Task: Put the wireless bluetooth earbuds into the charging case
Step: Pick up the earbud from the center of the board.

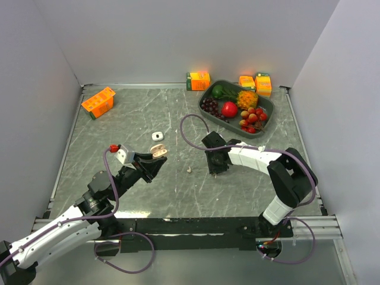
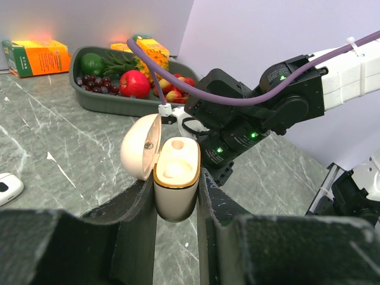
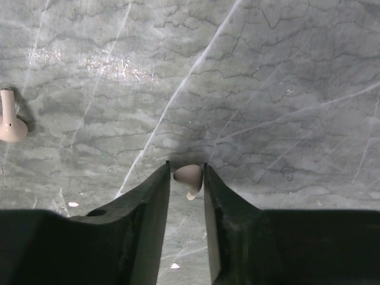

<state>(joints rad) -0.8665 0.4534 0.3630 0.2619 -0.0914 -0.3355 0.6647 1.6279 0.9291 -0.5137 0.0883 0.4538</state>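
Shows the left gripper (image 2: 177, 190) clenched on the body of a beige charging case (image 2: 176, 169), raised off the marble table (image 1: 119, 130) left of centre; keeps the case upright with its lid (image 2: 141, 146) hinged open to the left, sockets facing up and towards the right arm, presumably so that an earbud can be lowered in from above; leaves the contents of the sockets hard to judge from the left wrist view.

Shows the right gripper (image 3: 186, 166) pointed down at the table right of centre, fingers drawn in close on either side of a beige earbud (image 3: 188, 177) lying on the marble; cannot tell whether both fingers already touch it, so a firm grasp remains unconfirmed; suggests, as a judgement, the pick-up step, with the carry to the open case not yet begun.

Places a second beige earbud (image 3: 10, 123) loose on the table just left of the right gripper, between the two arms; sets a white charging case (image 1: 157, 136) on the table just beyond the held case; relegates a fruit tray (image 1: 268, 116) to the far right corner, well apart from the work.
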